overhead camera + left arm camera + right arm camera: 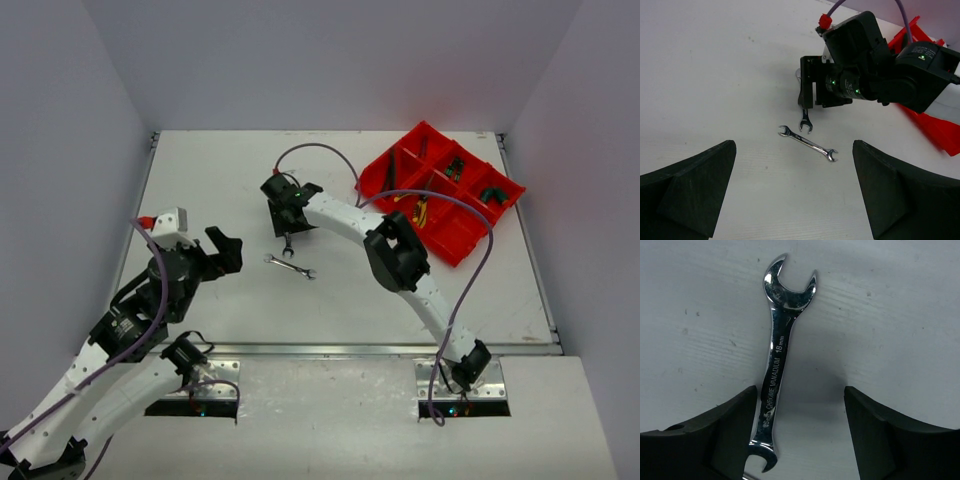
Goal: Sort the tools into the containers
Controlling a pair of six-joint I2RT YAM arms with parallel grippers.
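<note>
Flat on the white table (200, 180), a silver open-end wrench (776, 360), stamped CHROME VANADIUM 18 mm along the shank, one open head jutting out past the fingertips. Bracketed by the right gripper (800, 395), spread wide and clamped on nothing. Shank well off-centre in the gap, tight against the inner edge of the left-hand finger (715, 435) in the wrist view, with a broad strip of table showing before the other finger. Impossible to tell whether metal and finger actually touch.

Just past that wrench's free head, on the side of the arm bases, a second wrench (808, 143), lying slantwise on the table, close to the first but apart from it and outside the gripper.

Further toward the near left, the left gripper (228, 250), likewise spread wide with nothing between its fingers, hanging over the table with both wrenches ahead of it.

Off at the far right corner, well apart from both wrenches, the red tray (450, 252), with yellow-handled pliers (420, 210) and green-handled tools (490, 193) lying in separate compartments.
</note>
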